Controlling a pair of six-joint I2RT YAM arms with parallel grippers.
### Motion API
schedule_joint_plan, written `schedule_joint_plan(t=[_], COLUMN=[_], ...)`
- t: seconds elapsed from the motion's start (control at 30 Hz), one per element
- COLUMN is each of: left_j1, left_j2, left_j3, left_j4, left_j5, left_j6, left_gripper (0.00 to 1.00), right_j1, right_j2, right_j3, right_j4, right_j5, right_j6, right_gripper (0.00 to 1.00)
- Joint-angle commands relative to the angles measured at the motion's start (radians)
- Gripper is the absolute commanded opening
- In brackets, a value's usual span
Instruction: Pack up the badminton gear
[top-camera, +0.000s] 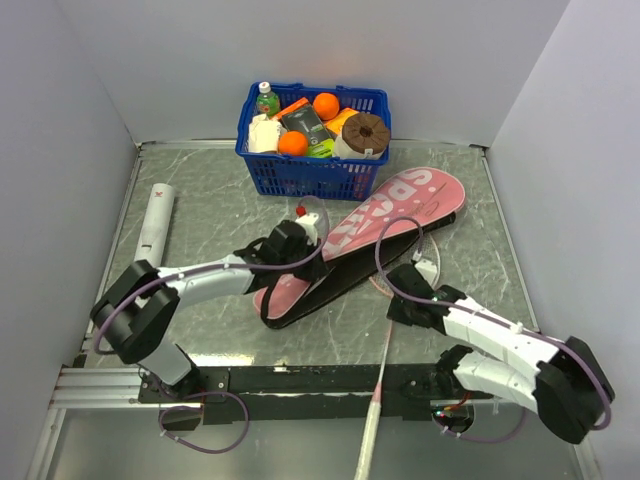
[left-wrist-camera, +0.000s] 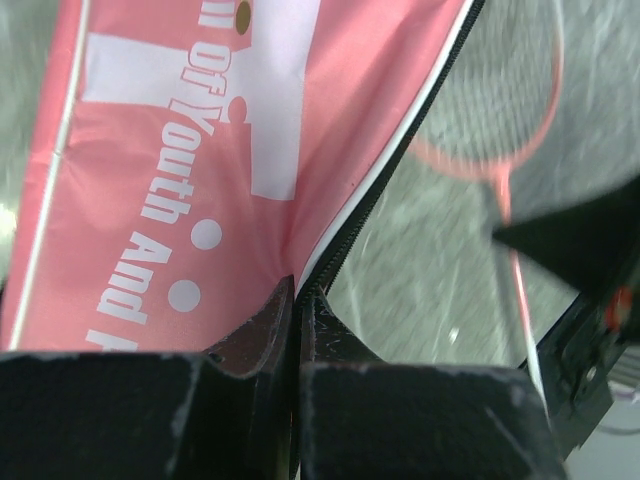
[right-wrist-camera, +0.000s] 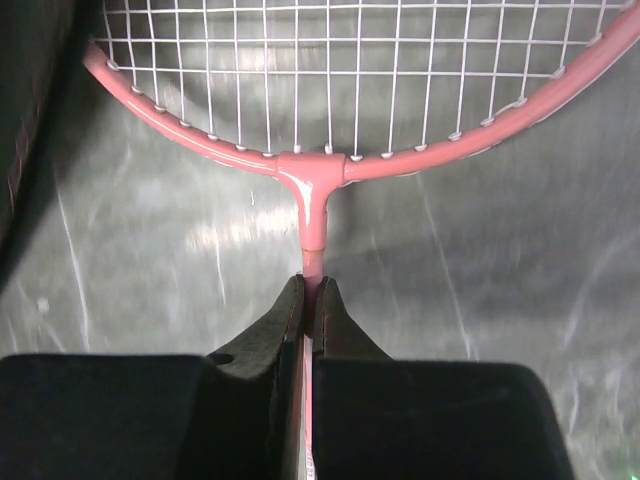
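Grey marble table, blue basket at twelve o'clock, left tool pinching pink cover edge, right tool pinching racket shaft.

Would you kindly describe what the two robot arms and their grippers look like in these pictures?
Both the left arm and right arm have white link shells joined by chunky black joint housings. A thin lilac cable loops along each. The left gripper and right gripper have black, wedge-shaped fingers with a matte, slightly scuffed surface.
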Motion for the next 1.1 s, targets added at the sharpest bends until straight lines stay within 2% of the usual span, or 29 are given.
schedule_joint_plan(t=[0.0, 0.3, 0.53, 0.73, 1.07], left_j1=[0.011, 0.016, 0.037, 0.074, 0.103], left_j2=[0.053, 0.148, 0.211, 0.225, 0.223], left_j3=[0.115, 0.214, 0.305, 0.313, 0.299], left_j4=[0.058, 0.054, -0.031, -0.042, -0.058], left_j5=[0.002, -0.026, -0.118, -0.141, -0.184], left_j6=[0.003, 0.018, 0.067, 0.075, 0.084], left_gripper=[0.01, 0.01, 0.01, 0.01, 0.01], right_j1=[0.105, 0.317, 0.421, 0.507, 0.659], right_j2=[-0.104, -0.208, -0.257, -0.283, -0.36], right_j3=[0.005, 0.053, 0.116, 0.211, 0.324], right_j4=[-0.175, -0.408, -0.509, -0.621, -0.741], right_j5=[0.008, -0.053, -0.145, -0.229, -0.276], right_j6=[0.099, 0.177, 0.135, 0.056, 0.105], right_gripper=[0.0, 0.0, 0.0, 0.0, 0.0])
